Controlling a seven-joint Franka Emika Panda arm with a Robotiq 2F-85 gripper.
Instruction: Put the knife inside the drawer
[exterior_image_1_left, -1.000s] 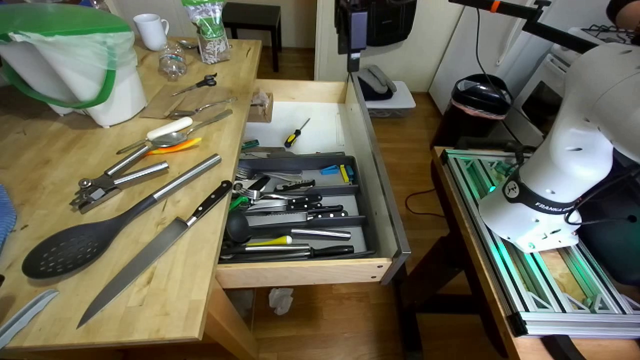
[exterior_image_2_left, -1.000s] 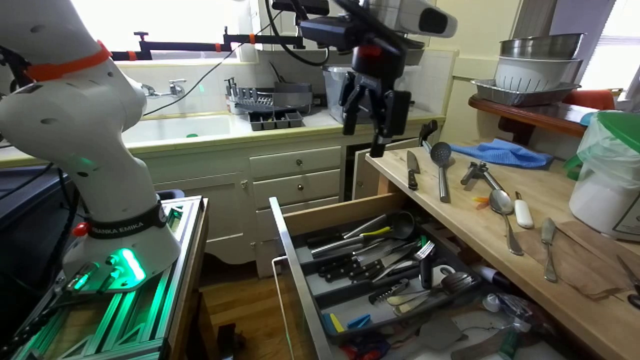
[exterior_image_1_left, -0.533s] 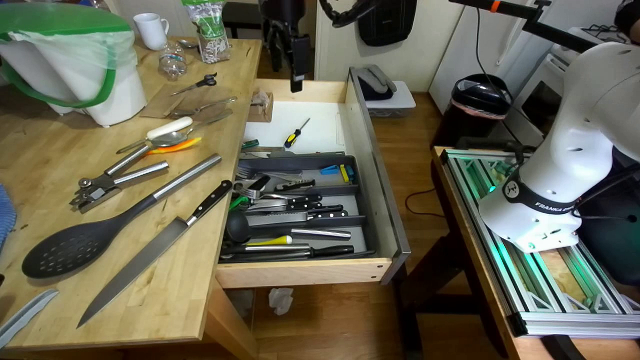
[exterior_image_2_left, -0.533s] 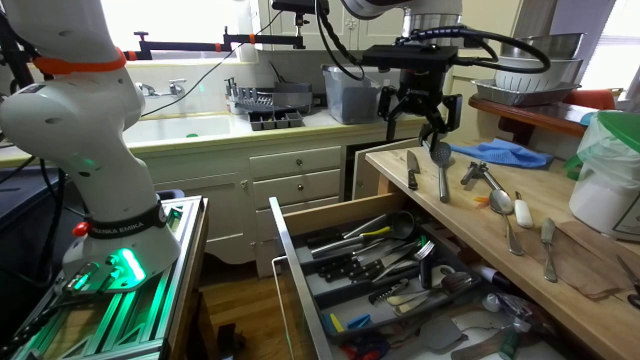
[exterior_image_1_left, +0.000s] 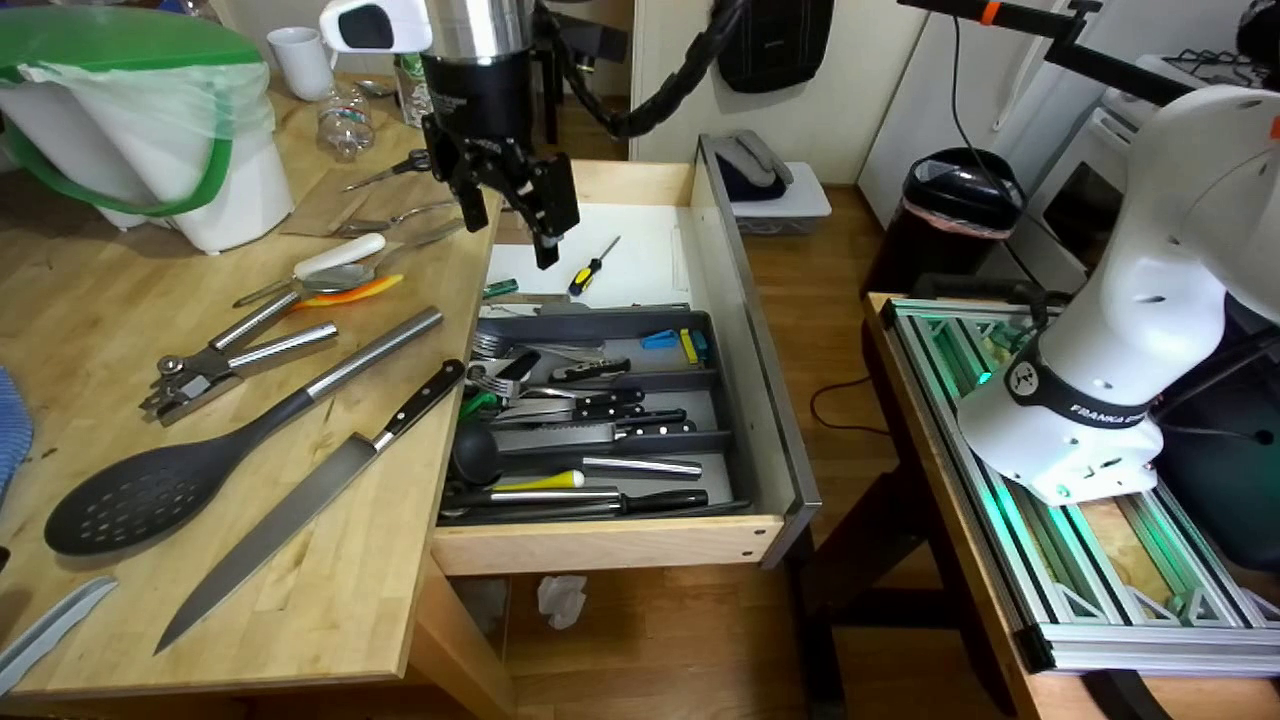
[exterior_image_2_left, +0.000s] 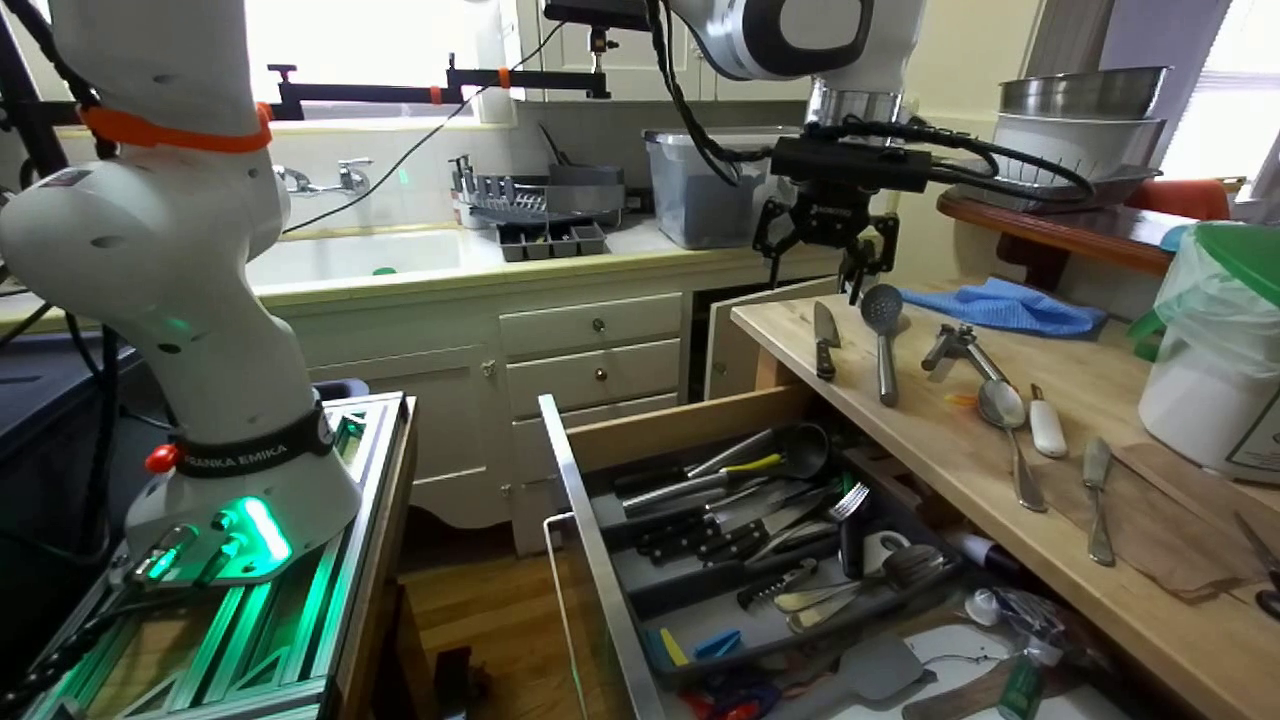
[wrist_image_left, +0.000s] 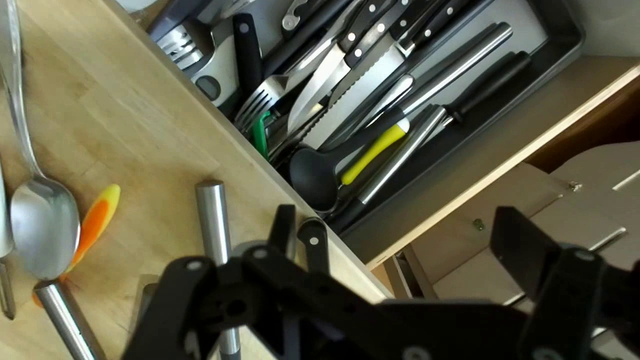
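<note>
On the pale wooden countertop (exterior_image_1_left: 350, 600), a large chef's knife (exterior_image_1_left: 320, 490) with a pointed grey steel blade and a black riveted handle lies flat beside, and not touching, a black perforated spoon (exterior_image_1_left: 245, 437) with a metal grip. The handle end is near the countertop edge, toward the wide, shallow, pale wooden drawer (exterior_image_1_left: 600, 547), which is pulled out and contains a dark grey divided tray (exterior_image_1_left: 600, 325) of black-handled utensils (exterior_image_1_left: 655, 430). The black two-finger gripper (wrist_image_left: 399, 227) hangs in the air with its jaws spread wide and holds nothing; both exterior views show it apart from the knife. Status, as judged: the drawer is ready to receive the knife, and the approach appears to be the step in hand. Grasp, lift, transfer and release are not yet done. Remaining sequence, probable: lower the gripper to the handle, clamp it, lift the knife clear of the spoon, carry it above the tray, then lower and release. The long blade may require alignment before lowering.
</note>
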